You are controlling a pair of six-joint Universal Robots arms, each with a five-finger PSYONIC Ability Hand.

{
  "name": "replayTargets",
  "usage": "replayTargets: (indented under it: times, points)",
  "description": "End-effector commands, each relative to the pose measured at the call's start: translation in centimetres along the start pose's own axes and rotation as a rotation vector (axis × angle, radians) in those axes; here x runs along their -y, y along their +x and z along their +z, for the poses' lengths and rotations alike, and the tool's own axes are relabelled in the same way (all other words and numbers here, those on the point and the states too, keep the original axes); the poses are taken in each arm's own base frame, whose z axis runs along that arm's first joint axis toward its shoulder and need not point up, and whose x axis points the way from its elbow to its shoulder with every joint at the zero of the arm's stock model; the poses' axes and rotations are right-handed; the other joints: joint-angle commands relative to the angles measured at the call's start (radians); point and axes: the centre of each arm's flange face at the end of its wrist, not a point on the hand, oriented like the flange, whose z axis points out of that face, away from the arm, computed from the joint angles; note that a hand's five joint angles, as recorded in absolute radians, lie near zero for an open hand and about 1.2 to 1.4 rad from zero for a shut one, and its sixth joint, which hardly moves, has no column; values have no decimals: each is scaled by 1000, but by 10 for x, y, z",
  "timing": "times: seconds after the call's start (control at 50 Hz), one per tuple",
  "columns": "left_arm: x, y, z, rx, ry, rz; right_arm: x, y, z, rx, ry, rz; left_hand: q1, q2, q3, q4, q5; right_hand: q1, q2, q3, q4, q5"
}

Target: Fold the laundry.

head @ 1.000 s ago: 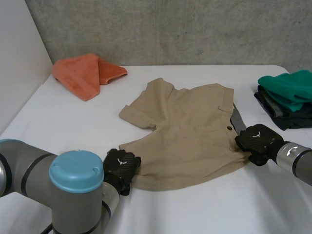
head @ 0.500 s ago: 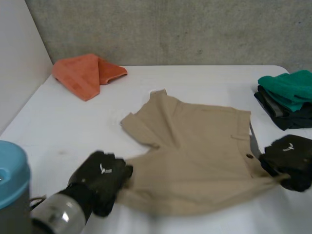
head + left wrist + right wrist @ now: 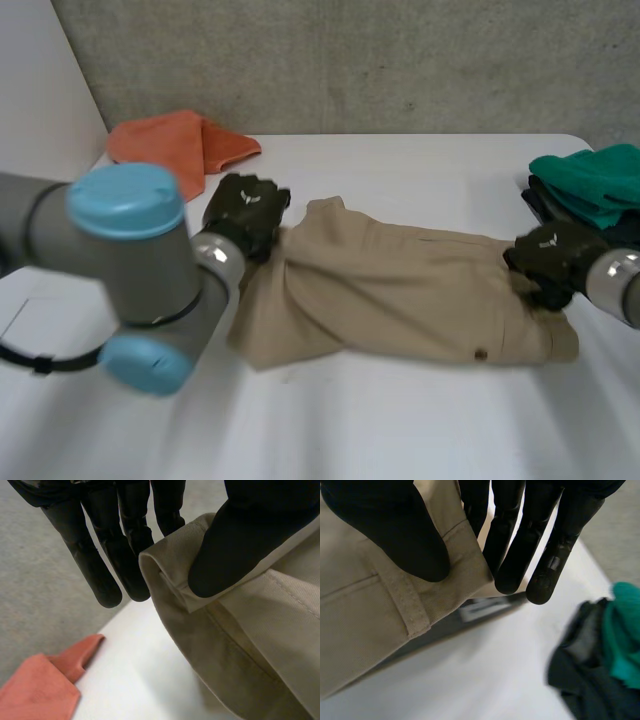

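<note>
Tan shorts (image 3: 400,290), doubled over and rumpled, mid-table (image 3: 400,420), one button (image 3: 480,354) showing. Hem pinched between thumb and fingers (image 3: 130,555) of left hand (image 3: 245,210); waistband corner likewise in right hand (image 3: 550,260). Pale inner label (image 3: 480,611), too blurred to read.

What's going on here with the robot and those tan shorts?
The robot is folding the shorts on the table. Its left hand pinches one end of the shorts and its right hand pinches the other, each with the thumb against the fingers. The shorts look doubled over lengthwise between the hands. An orange cloth lies at the table's far left, and a pile of green and dark clothes at its far right.
</note>
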Motion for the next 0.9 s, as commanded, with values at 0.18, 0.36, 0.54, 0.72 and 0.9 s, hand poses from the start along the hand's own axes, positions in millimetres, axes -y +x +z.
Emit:
replayTargets:
  times: [0.18,0.36,0.54,0.72,0.9]
  points:
    - [-25,14,116,159,168,200,14,14,100,-304,153,-65,326,201,210,198,235,419,220,214,208,219]
    - [-20,14,139,224,295,190,18,21,128,-484,238,-83,274,149,158,146,182,419,220,214,208,219]
    - [-32,22,142,185,297,197,16,23,137,-538,235,-70,-895,-1021,-1012,-1023,-987,-803,-1001,-1007,-1013,-1003]
    - [1,5,110,218,272,181,38,49,97,-572,282,23,-895,-1021,-1012,-1023,-987,-803,-1001,-1007,-1013,-1003]
    - [-8,13,57,137,165,196,14,36,39,-277,115,209,-895,-1021,-1012,-1023,-987,-803,-1001,-1007,-1013,-1003]
